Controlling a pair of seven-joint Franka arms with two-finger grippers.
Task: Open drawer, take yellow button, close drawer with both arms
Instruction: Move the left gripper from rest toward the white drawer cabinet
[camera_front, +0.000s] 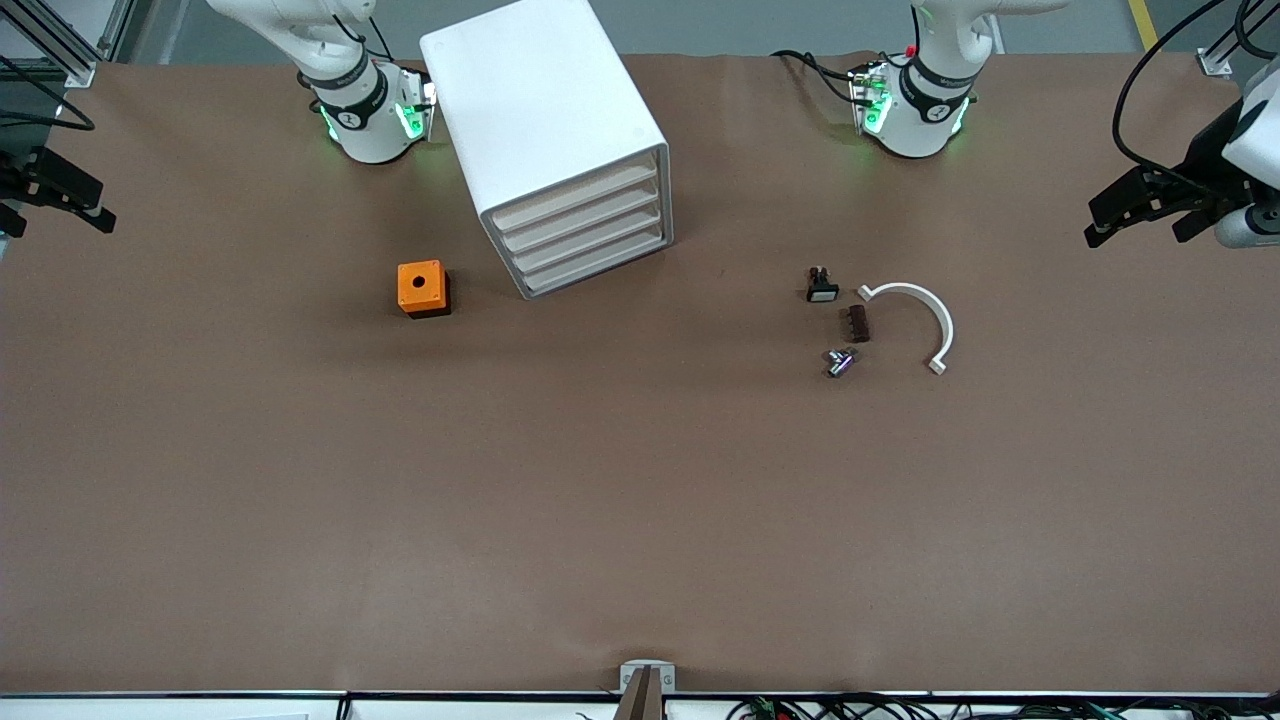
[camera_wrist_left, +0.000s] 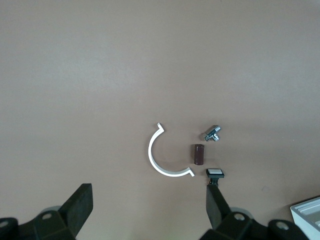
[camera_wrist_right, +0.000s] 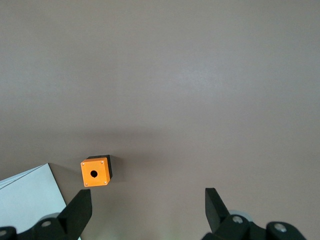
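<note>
Starting at the right arm's end of the bench (camera_front: 640, 500): the right gripper (camera_wrist_right: 147, 199) hangs high over the bench edge there, jaws spread wide and holding nothing. Both arms are waiting.

Next comes the orange box (camera_front: 421, 287) with its round hole, sitting alone on the bench. That is not the target.

Just beside it, and a little farther from the front camera, stands the white drawer cabinet (camera_front: 545, 110). It has four drawers (camera_front: 585, 235) stacked in its face, and every one is shut. The button is in plain sight, out on the bench near the white curved clip.

This is the relation that counts. The cabinet sits askew, so its face looks toward the front camera and slants toward the left arm's end, and any drawer will slide out along that slanted line. The right arm's base stands right next to the cabinet, which probably makes the right arm the nearer one for the pull.

Moving on, there is a loose cluster of parts: the small black button with a white face (camera_front: 821, 288), a brown block (camera_front: 857, 323), a metal fitting (camera_front: 840, 361) and a white curved clip (camera_front: 925, 310).

Last is the left gripper (camera_wrist_left: 150, 194), up over the left arm's end of the bench. Its jaws are fully apart and empty, well away from the cabinet.
</note>
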